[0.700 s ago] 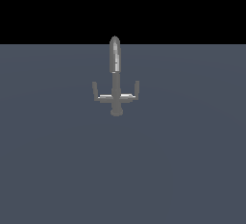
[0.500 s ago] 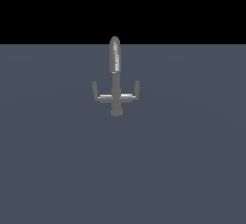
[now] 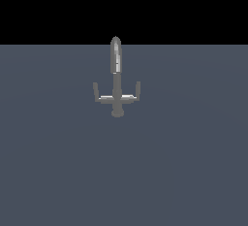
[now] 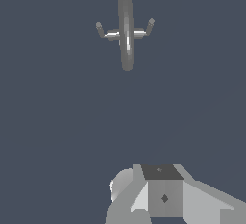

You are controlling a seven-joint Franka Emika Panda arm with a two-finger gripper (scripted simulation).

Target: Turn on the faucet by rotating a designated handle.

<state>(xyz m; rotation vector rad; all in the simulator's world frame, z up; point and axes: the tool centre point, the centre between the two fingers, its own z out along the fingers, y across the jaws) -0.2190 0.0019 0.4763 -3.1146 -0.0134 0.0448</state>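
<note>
The grey metal faucet (image 3: 116, 70) stands upright on the flat grey surface, its tall rounded spout rising from a round base. A crossbar carries two short upright levers, one on the exterior view's left (image 3: 96, 91) and one on its right (image 3: 138, 89). Either could be the handle; nothing marks which one. In the wrist view the faucet (image 4: 126, 31) appears from above, with both levers (image 4: 100, 29) (image 4: 150, 25) visible. My gripper (image 4: 163, 194) shows only as blocky grey parts at the picture's edge, well apart from the faucet. No arm appears in the exterior view.
A plain grey-blue floor (image 3: 184, 171) stretches all around the faucet, ending at a black background behind it.
</note>
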